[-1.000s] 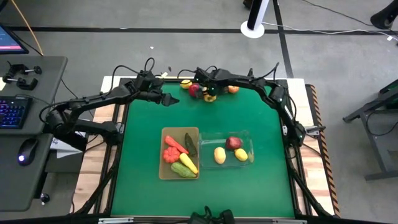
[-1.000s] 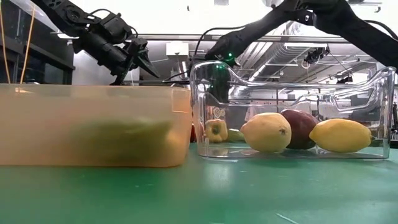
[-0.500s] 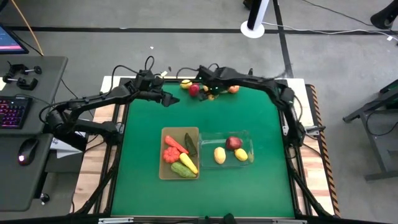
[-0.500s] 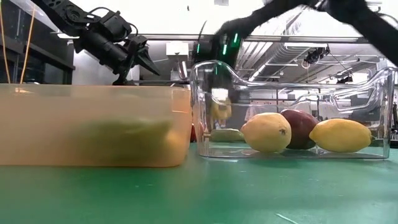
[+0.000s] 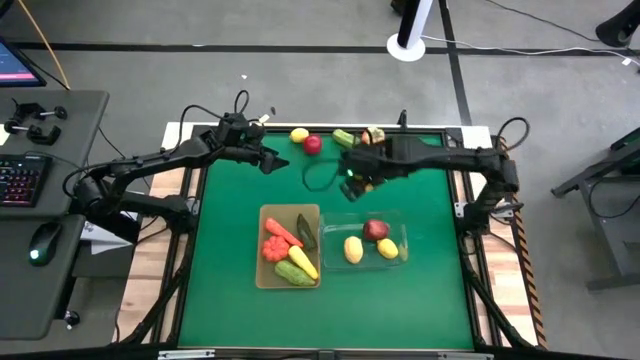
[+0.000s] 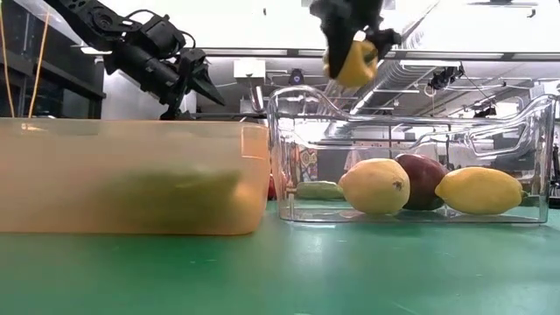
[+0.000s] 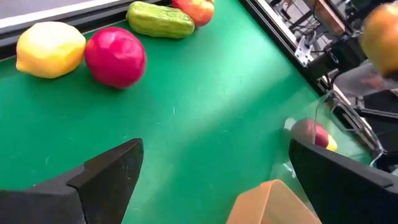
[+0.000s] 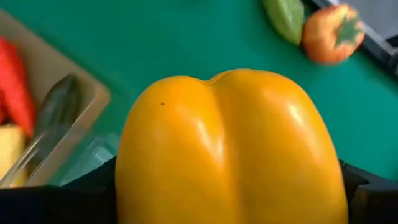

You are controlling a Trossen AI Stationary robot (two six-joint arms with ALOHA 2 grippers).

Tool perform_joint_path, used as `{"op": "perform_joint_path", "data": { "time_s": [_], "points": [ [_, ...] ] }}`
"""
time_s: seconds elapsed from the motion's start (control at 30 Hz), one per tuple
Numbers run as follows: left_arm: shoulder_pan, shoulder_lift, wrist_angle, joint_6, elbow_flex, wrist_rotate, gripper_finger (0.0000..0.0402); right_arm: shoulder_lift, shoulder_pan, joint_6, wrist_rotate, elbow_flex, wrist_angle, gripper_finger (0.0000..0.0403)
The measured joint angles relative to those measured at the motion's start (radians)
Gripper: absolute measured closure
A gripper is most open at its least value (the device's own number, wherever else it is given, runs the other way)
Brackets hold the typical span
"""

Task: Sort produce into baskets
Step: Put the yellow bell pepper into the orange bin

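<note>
The yellow pepper [image 8: 230, 149] fills the right wrist view, hiding the right claw's [image 5: 357, 180] fingertips.

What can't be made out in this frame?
- Tan bin contents, low view: blurred behind its cloudy wall.
- Right pincer fingers, right wrist view: hidden by the yellow pepper.
- Yellow pepper, high view: too small, hidden under the arm.
- Left pincer finger bases, left wrist view: cut off.

Two baskets [image 5: 290, 211] [image 5: 363, 216], three lemons [image 5: 299, 135], two apples [image 5: 313, 145].
</note>
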Motion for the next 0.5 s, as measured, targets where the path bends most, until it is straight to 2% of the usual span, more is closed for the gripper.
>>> {"op": "perform_joint_path", "data": {
  "time_s": [0.17,0.3,0.4,0.5],
  "points": [
    [-0.026,0.000,0.000,-0.027,0.000,0.000,0.0011,-0.050,0.112,0.136,0.000,-0.117,-0.002,0.0099],
    [-0.070,0.000,0.000,-0.084,0.000,0.000,0.0011,-0.108,0.184,0.187,-0.017,-0.226,0.029,0.0099],
    [-0.123,0.000,0.011,-0.154,0.000,0.000,0.0011,-0.154,0.226,0.176,-0.042,-0.331,0.147,0.0099],
    [-0.190,-0.003,0.080,-0.235,0.000,0.000,0.0011,-0.203,0.248,0.112,-0.058,-0.440,0.369,0.0099]
  ]
}}
